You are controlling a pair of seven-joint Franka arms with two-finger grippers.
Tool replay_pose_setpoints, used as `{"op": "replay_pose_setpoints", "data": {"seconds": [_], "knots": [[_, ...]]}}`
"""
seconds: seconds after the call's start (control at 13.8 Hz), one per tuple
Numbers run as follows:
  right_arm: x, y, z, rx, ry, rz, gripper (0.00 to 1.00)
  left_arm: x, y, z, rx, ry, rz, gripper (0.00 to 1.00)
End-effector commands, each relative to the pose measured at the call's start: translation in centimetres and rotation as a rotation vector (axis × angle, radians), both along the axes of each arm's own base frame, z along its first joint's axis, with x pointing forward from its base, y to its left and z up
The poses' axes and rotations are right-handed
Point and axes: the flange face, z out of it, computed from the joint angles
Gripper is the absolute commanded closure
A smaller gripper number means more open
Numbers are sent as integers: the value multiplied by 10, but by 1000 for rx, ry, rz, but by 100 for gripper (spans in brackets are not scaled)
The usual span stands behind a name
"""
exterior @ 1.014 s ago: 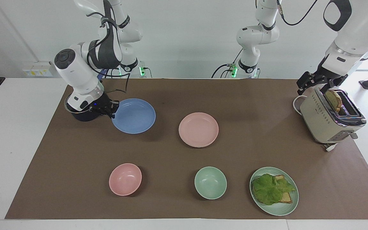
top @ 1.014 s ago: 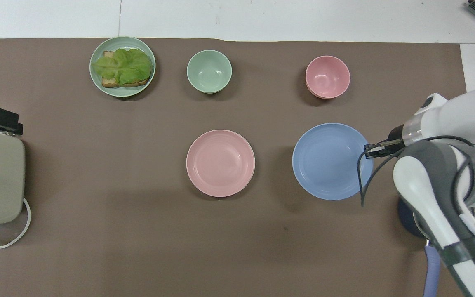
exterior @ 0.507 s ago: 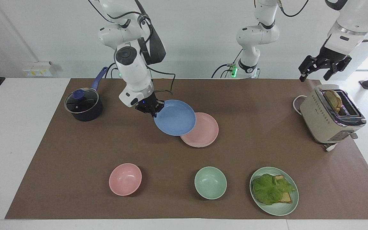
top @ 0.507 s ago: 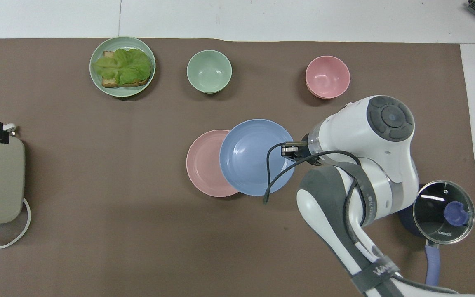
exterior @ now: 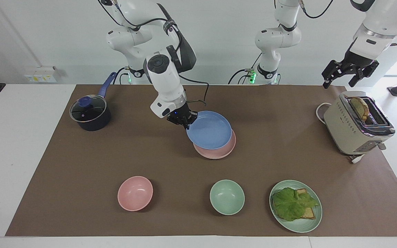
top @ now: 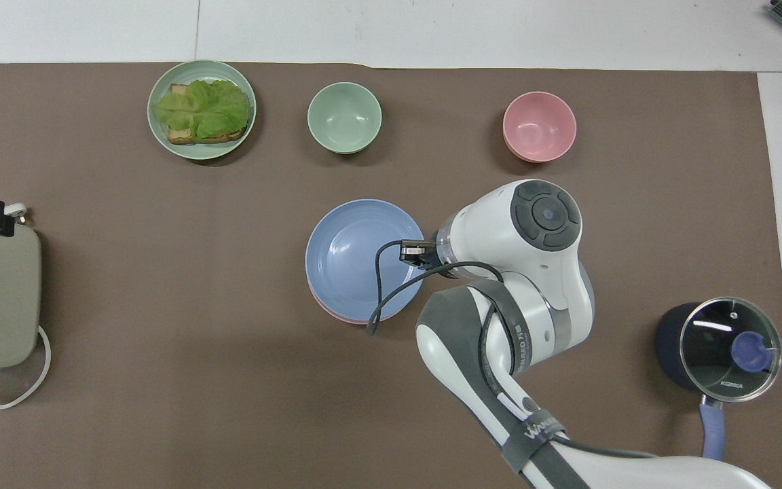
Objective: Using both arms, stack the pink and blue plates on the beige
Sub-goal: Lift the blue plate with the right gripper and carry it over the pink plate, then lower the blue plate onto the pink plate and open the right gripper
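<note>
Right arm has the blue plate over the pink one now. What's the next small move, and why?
Probably lower a touch, then release. The right gripper grips the blue plate by its rim, almost centred above the pink plate, but it looks raised and tilted.

Brown mat [exterior: 81, 165] covers counter. Lidded pot [exterior: 90, 113] at right arm's end; toaster [exterior: 357, 125] w/ bread slice in slot at left arm's end. Farthest from robots, a row: pink bowl [exterior: 135, 193], green bowl [exterior: 227, 197], green plate [exterior: 314, 220] w/ lettuce on bread.
</note>
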Motion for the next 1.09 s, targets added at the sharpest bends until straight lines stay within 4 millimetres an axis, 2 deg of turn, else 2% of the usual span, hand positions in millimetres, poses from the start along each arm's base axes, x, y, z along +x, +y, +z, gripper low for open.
{"op": "replay_pose_setpoints", "data": {"seconds": [0.0, 0.51, 0.87, 0.94, 1.01], "knots": [[7, 2, -12, 25, 8, -20, 100, -3, 5, 0, 12, 8, 15, 0], [5, 5, -45, 10, 4, 65, 100, -3, 4, -1, 12, 10, 14, 0], [2, 6, -59, 2, 3, 77, 100, -3, 4, -1, 12, 10, 14, 0], [2, 6, -59, 3, -1, 83, 98, -3, 4, -1, 12, 10, 14, 0], [2, 6, -60, 3, 0, 86, 83, -3, 4, -1, 12, 10, 14, 0]]}}
